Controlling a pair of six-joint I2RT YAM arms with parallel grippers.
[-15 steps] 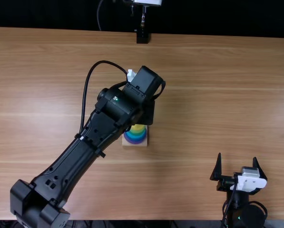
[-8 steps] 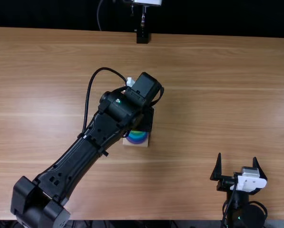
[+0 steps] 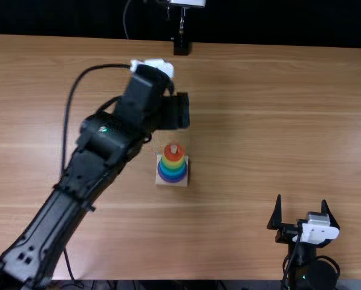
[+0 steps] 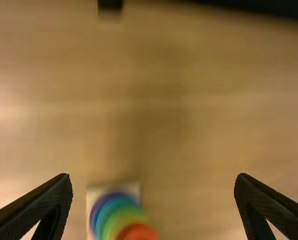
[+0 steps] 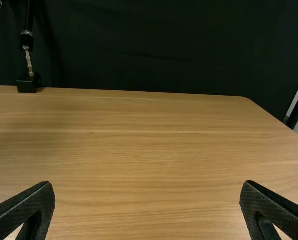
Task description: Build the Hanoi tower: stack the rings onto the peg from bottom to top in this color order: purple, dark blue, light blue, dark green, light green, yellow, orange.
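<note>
Left pincer (image 3: 178,111) is spread wide, its two black fingers (image 4: 49,202) well apart in its own wrist view with nothing between them. In the top view it is above the surface (image 3: 271,121), at the end of the left arm (image 3: 77,175), which reaches in from the near left corner. The task's stack of rings stands near the pincer, on the nearer side of it and apart from it, all the rings threaded on one peg (image 3: 173,148) whose pale tip pokes out at the top. An orange ring (image 3: 174,156) is uppermost, with a yellow ring (image 3: 173,164) under it, then green, then light blue and darker blue, and a purple ring (image 3: 172,180) lowest; the line between the two greens is too fine to make out. Each level is wider than the one above. They sit on a square, light wooden base (image 3: 183,182) lying flat on the surface, left of the middle. In the left wrist view the rings lean across the base's image, the orange one closest to the lens. Right pincer (image 3: 301,199) is by the near edge, well apart from the rings, also wide open and empty, both fingers (image 5: 31,207) aimed toward the far side. Beyond, a small black stand (image 3: 181,47) is at the far edge, with a metal rod rising from it in front of a dark cloth (image 5: 163,45).
</note>
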